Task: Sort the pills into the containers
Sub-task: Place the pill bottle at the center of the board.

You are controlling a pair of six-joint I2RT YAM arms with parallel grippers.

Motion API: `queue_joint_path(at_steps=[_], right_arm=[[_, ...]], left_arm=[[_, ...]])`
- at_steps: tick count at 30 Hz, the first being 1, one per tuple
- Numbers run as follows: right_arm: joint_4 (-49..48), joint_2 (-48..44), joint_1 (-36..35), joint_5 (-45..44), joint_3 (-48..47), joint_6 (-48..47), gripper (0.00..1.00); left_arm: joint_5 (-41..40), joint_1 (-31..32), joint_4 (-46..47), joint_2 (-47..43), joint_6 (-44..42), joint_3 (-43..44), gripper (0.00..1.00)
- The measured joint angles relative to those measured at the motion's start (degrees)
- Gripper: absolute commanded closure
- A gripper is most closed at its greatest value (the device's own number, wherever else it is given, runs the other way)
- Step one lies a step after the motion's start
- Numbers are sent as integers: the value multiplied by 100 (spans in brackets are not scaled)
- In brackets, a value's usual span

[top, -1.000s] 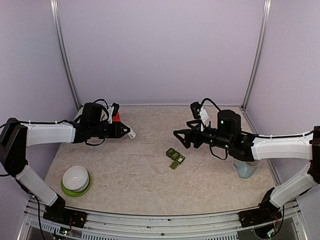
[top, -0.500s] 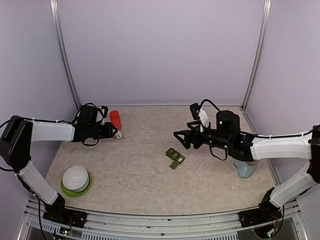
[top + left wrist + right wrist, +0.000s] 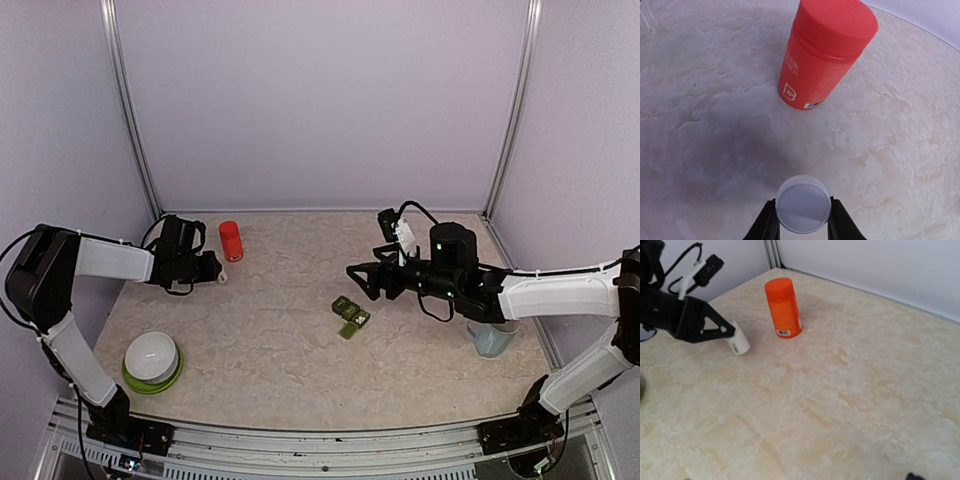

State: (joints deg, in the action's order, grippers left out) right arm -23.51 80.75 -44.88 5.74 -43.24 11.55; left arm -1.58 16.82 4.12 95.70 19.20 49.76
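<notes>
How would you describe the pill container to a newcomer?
Start at the middle of the table. Close to the right gripper lies the pill container. It is a small dark green strip of square cells, unlike the red bottle and the mug.

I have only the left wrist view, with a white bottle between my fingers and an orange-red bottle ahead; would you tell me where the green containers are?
Observer: The containers, a dark green strip, lie near the middle of the table, well to the right of the orange-red bottle.
Operator: Thank you. How is the right gripper?
Observer: The right gripper is open and empty, just behind the strip as the top camera sees it.
Operator: Is anything else on the table?
Observer: A white bowl sits on a green plate at the near left, and a pale blue mug stands at the near right, partly under the right arm.
</notes>
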Motion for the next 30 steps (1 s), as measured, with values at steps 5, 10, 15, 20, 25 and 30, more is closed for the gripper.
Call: queue_joint_path(at_steps=[5,10,15,20,25,30], right_arm=[[0,4,0,0,0,0,10],[0,26,2,-2,0,0,10],[2,87,2,-2,0,-2,10],[11,170,2,-9,0,-11,8],[39,341,2,-46,0,-31,2],[234,592,2,-66,0,-142,0]], left_arm=[[-208,0,-9,232,0,11,74],[-348,2,4,278,-13,46,65],[-380,2,2,297,-24,68,50],[-339,15,2,295,-17,81,37],[-284,96,-42,229,-11,120,21],[-212,376,-203,-17,-11,321,7]])
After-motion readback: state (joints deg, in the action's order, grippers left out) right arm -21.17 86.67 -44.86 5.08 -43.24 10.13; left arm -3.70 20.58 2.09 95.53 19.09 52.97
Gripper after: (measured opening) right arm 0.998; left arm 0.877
